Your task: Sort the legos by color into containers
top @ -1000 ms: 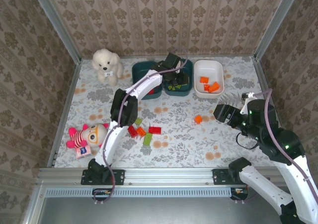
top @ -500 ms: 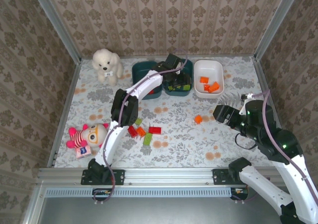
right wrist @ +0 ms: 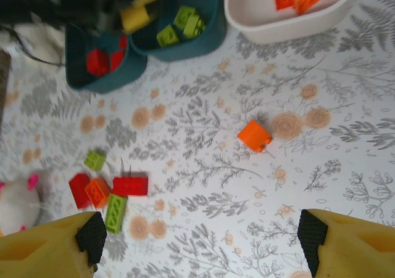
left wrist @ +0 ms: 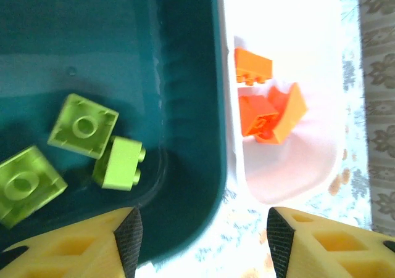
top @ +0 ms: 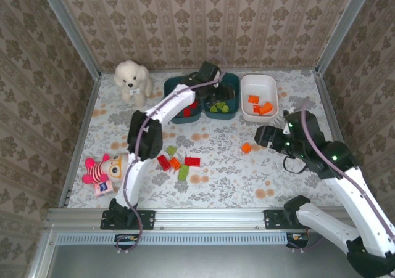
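Observation:
My left gripper point(top: 217, 93) hangs open over the right teal tub point(top: 236, 97), which holds green legos point(left wrist: 83, 126). In the left wrist view its fingers frame that tub's near corner point(left wrist: 197, 185) and the white tub point(left wrist: 290, 173) with orange legos point(left wrist: 271, 113). The left teal tub point(right wrist: 80, 74) holds red legos point(right wrist: 99, 61). My right gripper point(top: 262, 135) is open above the table, with nothing between its fingers point(right wrist: 311, 232). A loose orange lego point(right wrist: 254, 135) lies ahead of it. Red, orange and green legos point(right wrist: 115, 192) lie clustered to the left.
A white plush dog point(top: 133, 79) sits at the back left. A pink-and-yellow doll point(top: 105, 170) lies by the left edge, close to the lego cluster point(top: 176, 161). Patterned walls close the table on three sides.
The left gripper has risen over the teal tubs. The right arm has swung left, toward the loose orange lego.

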Tool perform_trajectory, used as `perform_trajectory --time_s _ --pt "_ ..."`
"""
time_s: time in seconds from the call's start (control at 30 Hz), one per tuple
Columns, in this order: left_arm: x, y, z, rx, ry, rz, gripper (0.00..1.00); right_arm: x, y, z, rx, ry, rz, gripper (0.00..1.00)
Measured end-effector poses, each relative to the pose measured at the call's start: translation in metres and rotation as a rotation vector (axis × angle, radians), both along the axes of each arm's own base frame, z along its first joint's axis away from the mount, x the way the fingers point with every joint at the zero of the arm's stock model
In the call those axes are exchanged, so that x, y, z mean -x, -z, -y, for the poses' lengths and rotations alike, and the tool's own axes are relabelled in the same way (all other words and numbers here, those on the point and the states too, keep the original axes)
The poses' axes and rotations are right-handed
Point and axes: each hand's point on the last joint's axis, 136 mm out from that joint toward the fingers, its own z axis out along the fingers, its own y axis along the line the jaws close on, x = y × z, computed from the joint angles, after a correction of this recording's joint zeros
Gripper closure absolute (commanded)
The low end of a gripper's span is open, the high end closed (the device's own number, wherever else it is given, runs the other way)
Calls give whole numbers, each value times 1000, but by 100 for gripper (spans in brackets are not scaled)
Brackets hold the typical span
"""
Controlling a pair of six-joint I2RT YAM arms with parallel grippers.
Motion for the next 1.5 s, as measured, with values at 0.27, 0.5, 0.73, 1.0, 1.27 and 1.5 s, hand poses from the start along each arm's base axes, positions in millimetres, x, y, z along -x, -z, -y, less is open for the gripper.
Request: perform_trajectory --time_s 0.27,0.5,0.73,1.0,1.27,1.5 --pt "52 -89 -158 35 -287 133 41 -3 58 -113 220 -451 -94 13" --pt "157 -25 -294 -124 -579 6 39 -4 109 -232 327 -832 -126 22" --pt "251 -26 -357 -156 -748 7 37 -19 164 -305 415 -993 -163 21" --pt "314 -13 -386 -188 -848 -60 36 -31 203 -330 494 -1022 -212 23" --pt "324 -10 -391 -207 -867 -94 36 -30 222 -320 572 -1013 -259 27" --pt "320 -11 -389 -215 -865 -105 36 -27 232 -319 589 -1023 -279 38"
